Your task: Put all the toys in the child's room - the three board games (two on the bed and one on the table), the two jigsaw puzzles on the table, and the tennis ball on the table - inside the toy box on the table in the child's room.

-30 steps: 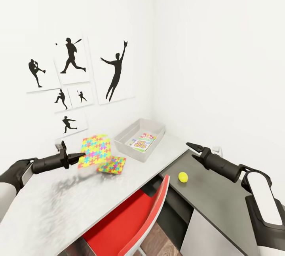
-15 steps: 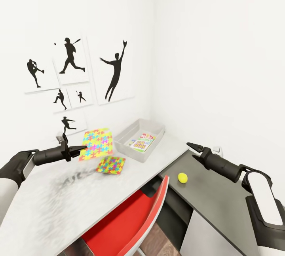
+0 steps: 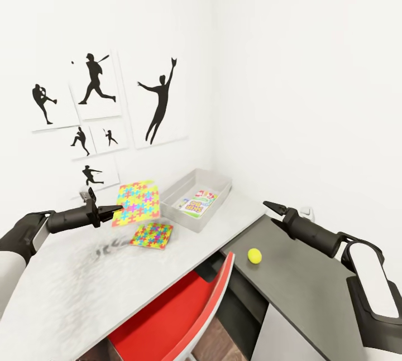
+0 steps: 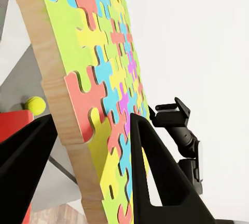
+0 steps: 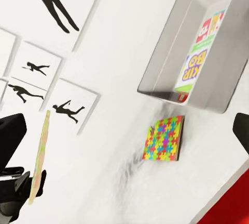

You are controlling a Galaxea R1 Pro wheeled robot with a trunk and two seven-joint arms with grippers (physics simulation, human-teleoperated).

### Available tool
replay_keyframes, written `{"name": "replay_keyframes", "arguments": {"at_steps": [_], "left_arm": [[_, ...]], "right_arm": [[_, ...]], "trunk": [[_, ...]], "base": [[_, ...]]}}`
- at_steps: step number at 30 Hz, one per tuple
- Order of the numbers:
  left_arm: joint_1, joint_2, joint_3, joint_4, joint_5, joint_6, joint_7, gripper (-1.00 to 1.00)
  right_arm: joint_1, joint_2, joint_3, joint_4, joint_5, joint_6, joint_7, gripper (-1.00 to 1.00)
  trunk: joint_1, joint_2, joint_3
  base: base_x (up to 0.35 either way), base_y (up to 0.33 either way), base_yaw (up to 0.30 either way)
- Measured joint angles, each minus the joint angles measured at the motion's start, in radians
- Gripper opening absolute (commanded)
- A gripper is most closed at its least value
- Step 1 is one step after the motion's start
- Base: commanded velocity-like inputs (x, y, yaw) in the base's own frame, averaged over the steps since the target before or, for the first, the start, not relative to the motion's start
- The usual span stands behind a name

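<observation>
White-walled corner, pale grey desk top (image 3: pixel 67 294). My left gripper (image 3: pixel 109 210) clamps one multicoloured jigsaw square (image 3: pixel 136 202) by its edge, held aloft short of the shallow grey toy box (image 3: pixel 218 182), where I see one printed game box (image 3: pixel 195 203). Second jigsaw square (image 3: pixel 152 235) and yellow-green ball (image 3: pixel 254 255) remain out. Right gripper (image 3: pixel 271 207): fingers apart, empty.

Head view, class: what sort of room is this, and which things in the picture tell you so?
Most likely a child's bedroom or playroom. Black baseball-player silhouette pictures hang on the white wall, a colourful jigsaw puzzle lies on the desk, and a grey toy box holds a board game.
</observation>
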Motion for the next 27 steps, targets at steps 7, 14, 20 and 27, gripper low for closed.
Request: {"name": "replay_keyframes", "arguments": {"at_steps": [7,14,20,27], "left_arm": [[0.000,0.000,0.000,0.000,0.001,0.000,0.000,-1.00],[0.000,0.000,0.000,0.000,0.001,0.000,0.000,-1.00],[0.000,0.000,0.000,0.000,0.002,0.000,0.000,-1.00],[0.000,0.000,0.000,0.000,0.002,-0.002,0.000,-1.00]], "right_arm": [[0.000,0.000,0.001,0.001,0.000,0.000,0.001,1.00],[0.000,0.000,0.001,0.001,0.000,0.000,0.001,1.00],[0.000,0.001,0.008,0.000,0.000,-0.005,0.001,1.00],[0.000,0.002,0.009,0.000,0.000,-0.006,0.000,1.00]], "trunk": [[0.000,0.000,0.000],[0.000,0.000,0.000],[0.000,0.000,0.000],[0.000,0.000,0.000]], "base": [[0.060,-0.129,0.002],[0.170,-0.114,0.000],[0.244,-0.041,0.005],[0.107,0.001,0.068]]}}
